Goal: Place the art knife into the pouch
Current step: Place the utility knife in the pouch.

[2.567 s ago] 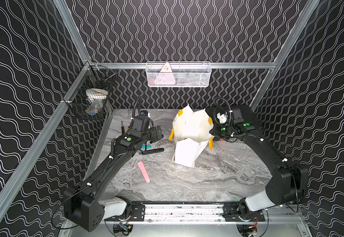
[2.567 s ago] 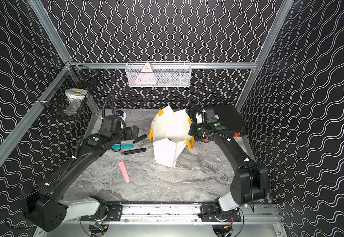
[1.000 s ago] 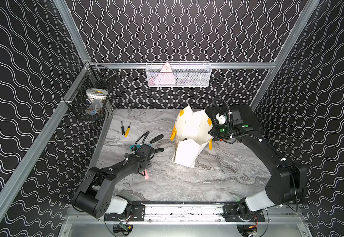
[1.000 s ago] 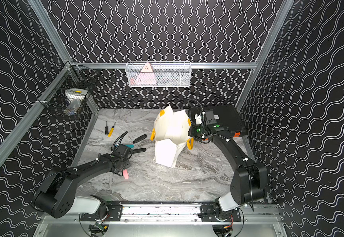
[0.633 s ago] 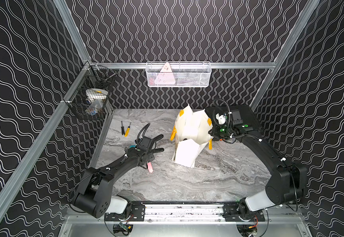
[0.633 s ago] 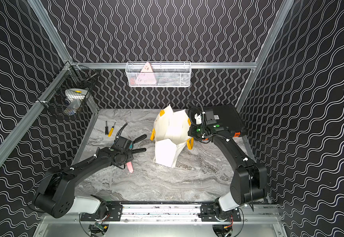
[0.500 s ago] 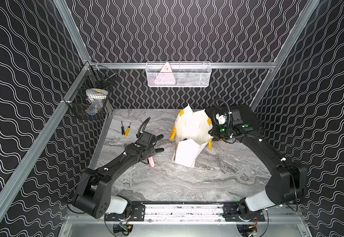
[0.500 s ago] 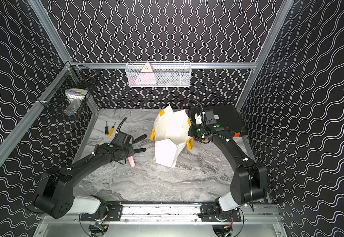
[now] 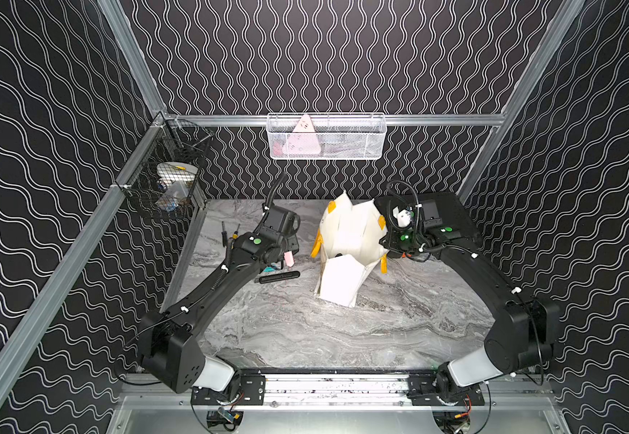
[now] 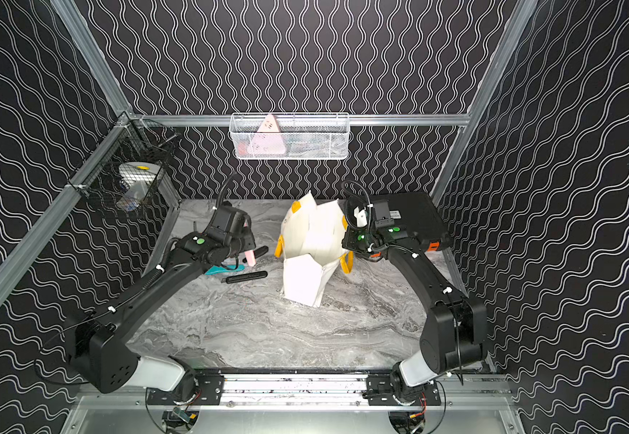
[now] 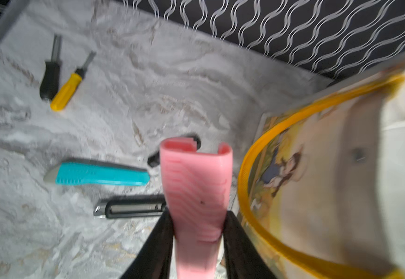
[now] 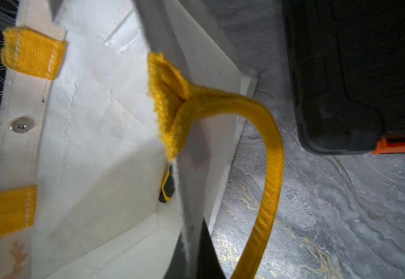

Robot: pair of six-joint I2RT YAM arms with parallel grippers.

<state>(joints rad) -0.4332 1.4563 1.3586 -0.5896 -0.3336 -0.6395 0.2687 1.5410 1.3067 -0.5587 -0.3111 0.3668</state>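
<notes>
The table (image 9: 305,330) is a flat slab with a grey marbled finish. On it the pouch (image 9: 350,233) stands upright, mouth open. It is made of stiff white fabric with folded gussets and yellow webbing handles. A black hard case (image 9: 452,214) of moulded plastic lies near it.

Both top views show the pouch from outside and, through its open mouth, part of the inside. The right wrist view shows the inside of the pouch (image 12: 87,108): creased white lining, a round metal snap fastener (image 12: 21,125) and a small black-and-yellow item (image 12: 166,190) at the bottom. Only the left wrist view shows a printed picture (image 11: 281,166) on the outer wall.

The right gripper (image 12: 191,241) is pressed together on the pouch's rim wall, beside a handle root. The left gripper (image 11: 198,217) pinches the art knife (image 11: 196,188), a pink ribbed plastic body with a slotted end pointing away from the jaws. The knife is outside the pouch, just beside it, above a teal cutter (image 11: 97,172) and a black cutter (image 11: 133,207). A black-handled screwdriver (image 11: 49,79) and a yellow-handled screwdriver (image 11: 67,93) lie touching, well apart from the pouch.
</notes>
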